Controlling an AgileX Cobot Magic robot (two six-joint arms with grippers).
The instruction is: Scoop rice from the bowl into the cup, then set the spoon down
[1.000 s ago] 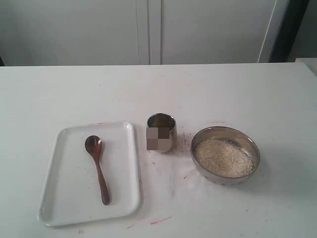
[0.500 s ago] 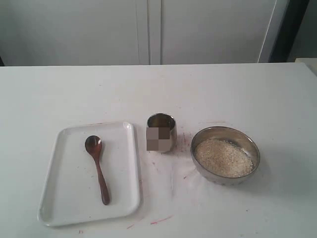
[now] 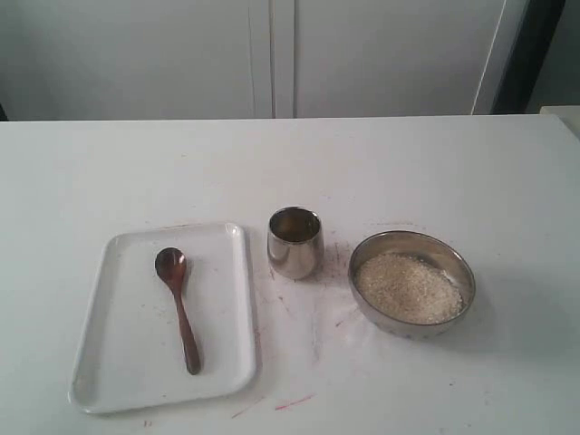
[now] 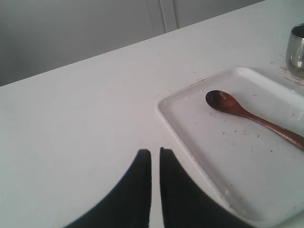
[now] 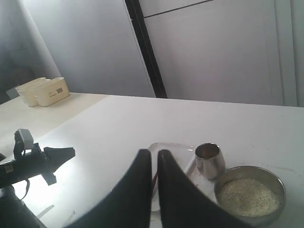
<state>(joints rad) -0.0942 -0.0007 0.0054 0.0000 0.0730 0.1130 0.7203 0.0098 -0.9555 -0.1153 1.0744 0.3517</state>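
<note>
The wooden spoon point(image 3: 178, 303) lies on a white tray point(image 3: 109, 381), head toward the far side; it also shows in the left wrist view point(image 4: 247, 114). The steel cup point(image 3: 294, 242) stands just right of the tray. Further right sits the steel bowl point(image 3: 444, 255), holding rice point(image 3: 408, 287). Neither arm appears in the exterior view. My left gripper point(image 4: 155, 151) is slightly open and empty, hovering over the table beside the tray's edge. High above the table, my right gripper point(image 5: 154, 152) is shut and empty, with the cup point(image 5: 209, 160) and bowl point(image 5: 228, 176) beyond it.
White cabinet doors point(image 3: 272, 54) stand behind the table's far edge. Red smudges point(image 3: 294, 401) mark the table near the front. In the right wrist view, cream containers point(image 5: 42, 91) sit on a side table and a black arm part point(image 5: 33, 161) shows beside them.
</note>
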